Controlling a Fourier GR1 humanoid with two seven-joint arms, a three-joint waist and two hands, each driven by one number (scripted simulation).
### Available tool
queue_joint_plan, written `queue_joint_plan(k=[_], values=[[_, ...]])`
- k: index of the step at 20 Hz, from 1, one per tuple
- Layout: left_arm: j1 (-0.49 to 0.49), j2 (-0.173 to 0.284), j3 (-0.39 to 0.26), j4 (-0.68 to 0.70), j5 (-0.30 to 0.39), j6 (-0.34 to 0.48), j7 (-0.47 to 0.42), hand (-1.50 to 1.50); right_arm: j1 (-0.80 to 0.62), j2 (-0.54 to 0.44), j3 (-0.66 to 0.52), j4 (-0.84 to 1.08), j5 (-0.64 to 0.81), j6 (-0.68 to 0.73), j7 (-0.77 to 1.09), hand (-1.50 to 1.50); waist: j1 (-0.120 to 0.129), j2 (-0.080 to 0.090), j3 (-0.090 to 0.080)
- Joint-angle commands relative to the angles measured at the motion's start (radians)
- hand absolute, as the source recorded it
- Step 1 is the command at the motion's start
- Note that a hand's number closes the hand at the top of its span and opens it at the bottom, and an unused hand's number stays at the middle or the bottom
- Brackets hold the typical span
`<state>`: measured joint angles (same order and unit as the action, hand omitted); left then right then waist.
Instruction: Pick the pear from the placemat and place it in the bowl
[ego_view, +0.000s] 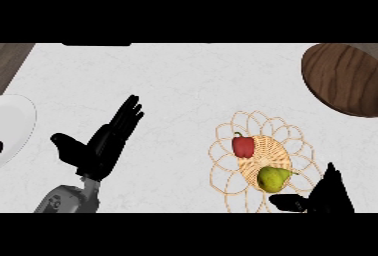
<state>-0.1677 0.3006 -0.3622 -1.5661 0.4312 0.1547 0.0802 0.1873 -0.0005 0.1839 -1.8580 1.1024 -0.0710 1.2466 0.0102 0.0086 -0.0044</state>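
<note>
Green-yellow pear (274, 179) lies on the round woven wicker placemat (229, 170), just up-left of the open right hand (325, 196), poised to grasp; brown wooden bowl (345, 77) lies far beyond. Left hand (103, 142) rests open.

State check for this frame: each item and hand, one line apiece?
pear: on the placemat, not held
red pepper: on the placemat, beside the pear
wooden bowl: upper right, nothing seen inside
white plate: left edge
left hand: open, resting
right hand: open, beside the pear
</note>
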Motion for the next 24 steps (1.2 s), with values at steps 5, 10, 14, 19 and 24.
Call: queue_joint_plan(k=[5, 10, 14, 19, 24], values=[[-0.022, -0.025, 0.009, 0.037, 0.0, -0.011, -0.001, 0.0, -0.1, 0.0, 0.0, 0.079, -0.024, 0.094, 0.241, -1.5, -0.006, -0.003, 0.002], [-0.014, -0.011, 0.027, 0.063, -0.02, -0.029, -0.038, 0.0, -0.146, 0.0, -0.053, 0.103, -0.038, 0.135, 0.241, -1.5, -0.009, -0.004, 0.002], [-0.029, -0.054, 0.005, 0.078, -0.03, -0.001, -0.014, 0.0, -0.18, 0.0, -0.041, 0.174, -0.026, 0.095, 0.241, -1.5, -0.009, -0.002, 0.002], [0.003, -0.003, 0.047, 0.037, 0.005, -0.051, -0.005, 0.0, -0.167, 0.001, -0.061, 0.19, -0.028, 0.059, 0.241, -1.5, -0.004, -0.007, 0.003], [0.044, -0.014, 0.017, 0.011, -0.033, -0.044, -0.033, 0.0, -0.198, 0.001, -0.08, 0.231, -0.023, 0.068, 0.241, -1.5, 0.006, -0.008, 0.003]])
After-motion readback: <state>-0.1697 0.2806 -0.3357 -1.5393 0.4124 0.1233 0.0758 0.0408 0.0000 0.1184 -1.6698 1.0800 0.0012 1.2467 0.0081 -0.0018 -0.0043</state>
